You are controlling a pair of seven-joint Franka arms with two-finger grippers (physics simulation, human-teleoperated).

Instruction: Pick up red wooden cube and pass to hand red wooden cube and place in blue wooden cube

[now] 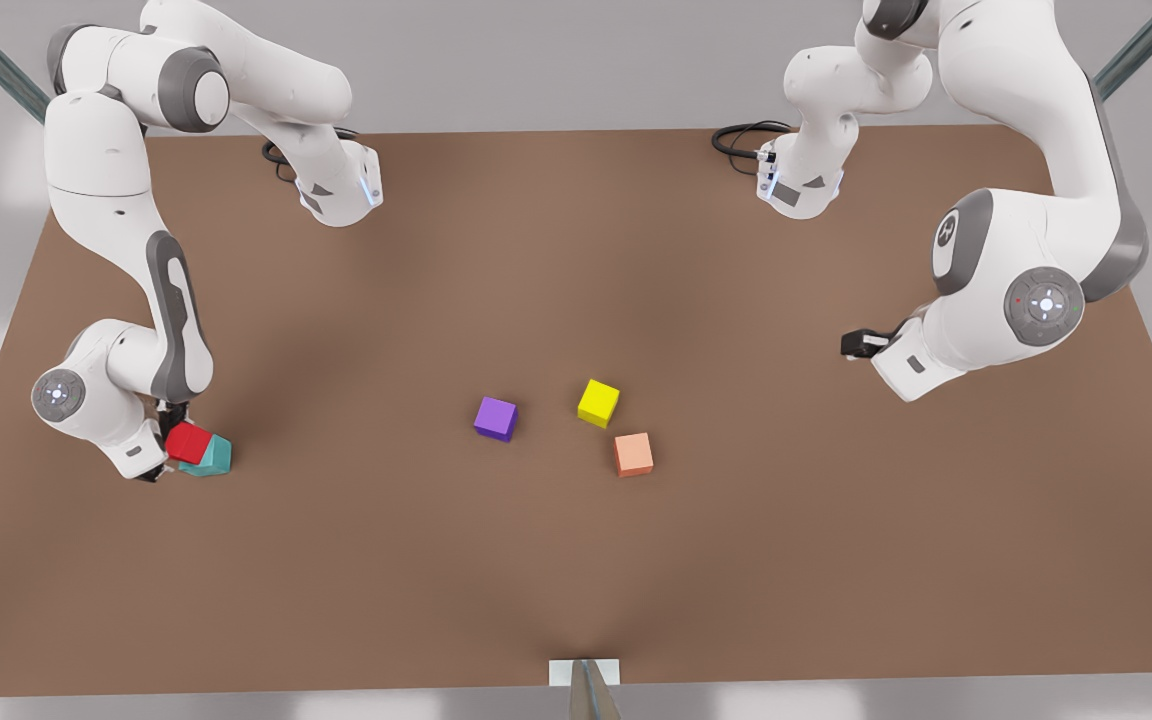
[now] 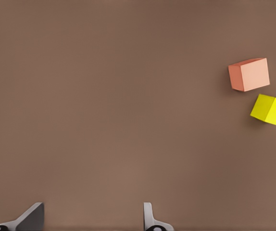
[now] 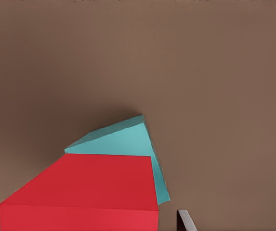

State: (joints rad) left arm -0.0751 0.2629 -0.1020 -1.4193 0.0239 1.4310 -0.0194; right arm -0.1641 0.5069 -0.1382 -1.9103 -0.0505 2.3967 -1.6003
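Big picture first: the flat matte brown table (image 1: pixel 576 560) takes up nearly everything. My right gripper (image 1: pixel 168 440) is down at the front view's left, closed on the red wooden cube (image 1: pixel 188 443), which sits over the blue wooden cube (image 1: pixel 213 458), offset and not square to it. I'd say twist to match the edges and centre it before letting go, otherwise it slides off. The left gripper (image 1: pixel 861 343) waits at the front view's right, fingers spread wide with nothing between them. All cubes look plain, smooth and sharp-edged: purple cube (image 1: pixel 495 418), yellow cube (image 1: pixel 598 402), salmon cube (image 1: pixel 633 454).
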